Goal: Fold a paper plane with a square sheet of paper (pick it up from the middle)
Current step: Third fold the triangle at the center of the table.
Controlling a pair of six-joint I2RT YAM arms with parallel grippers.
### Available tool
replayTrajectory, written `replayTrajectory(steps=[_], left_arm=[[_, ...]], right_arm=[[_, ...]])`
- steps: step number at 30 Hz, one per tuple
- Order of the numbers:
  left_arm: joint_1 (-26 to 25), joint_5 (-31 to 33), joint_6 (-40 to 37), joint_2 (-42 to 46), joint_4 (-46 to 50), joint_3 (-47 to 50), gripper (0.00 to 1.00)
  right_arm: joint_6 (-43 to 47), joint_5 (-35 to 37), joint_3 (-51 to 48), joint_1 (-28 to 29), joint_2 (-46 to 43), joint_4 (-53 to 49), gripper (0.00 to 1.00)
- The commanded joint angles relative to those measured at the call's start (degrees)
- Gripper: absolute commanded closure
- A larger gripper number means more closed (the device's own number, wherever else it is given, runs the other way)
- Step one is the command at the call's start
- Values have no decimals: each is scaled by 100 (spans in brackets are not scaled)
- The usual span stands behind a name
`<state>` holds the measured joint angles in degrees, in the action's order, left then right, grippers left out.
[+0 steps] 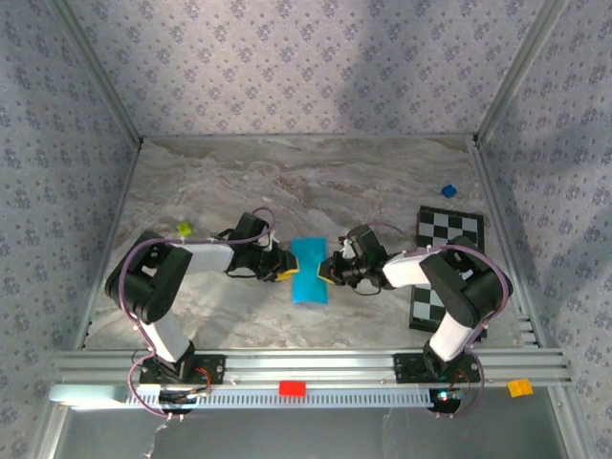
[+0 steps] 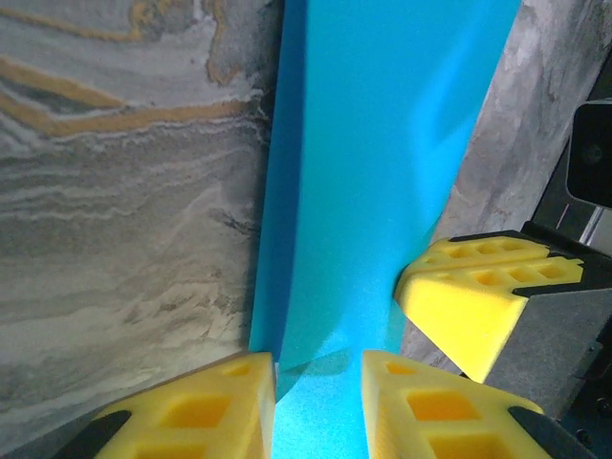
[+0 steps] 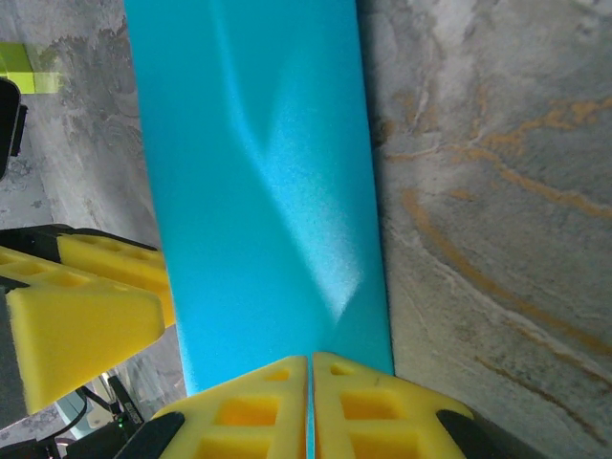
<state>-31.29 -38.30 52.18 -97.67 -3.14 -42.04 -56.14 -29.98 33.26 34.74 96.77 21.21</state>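
Both my grippers at the square sheet of paper point(image 1: 308, 273), left of the checkered board point(image 1: 448, 268).

The sheet sits on the tabletop point(image 1: 287, 182) just left of the board, narrowed and bowed up along its middle. My right gripper point(image 3: 311, 363) is closed, pinching the sheet's board-side edge. My left gripper point(image 2: 317, 368) is at the edge away from the board, jaws apart with the paper running between them. I judge the paper very light, floppy and easily creased or torn. It should be taken mid-edge with a gentle pinch, since a hard tug toward or away from the board would likely buckle it.
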Motion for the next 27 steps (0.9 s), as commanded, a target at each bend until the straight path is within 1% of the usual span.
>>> replayTrajectory(steps=[1,6,9,12,17,22,27], left_arm=[[-40,-68,-11,15,-128,-56,68],[1,8,-6,64,-468,29,67],[47,73,2,107,-666,82,65],[54,128,-31,117,-695,99,63],[58,68,52,72,-787,182,63],[57,66,99,99,-727,255,71],[58,84,64,98,-566,274,88]], right_arm=[[25,434,-147,24,399,-372,89],[24,401,-144,24,409,-346,89],[29,402,-147,24,397,-337,89],[32,379,-144,24,395,-320,89],[30,366,-144,24,387,-311,89],[10,345,-144,24,375,-248,89],[22,185,-140,16,292,1,86]])
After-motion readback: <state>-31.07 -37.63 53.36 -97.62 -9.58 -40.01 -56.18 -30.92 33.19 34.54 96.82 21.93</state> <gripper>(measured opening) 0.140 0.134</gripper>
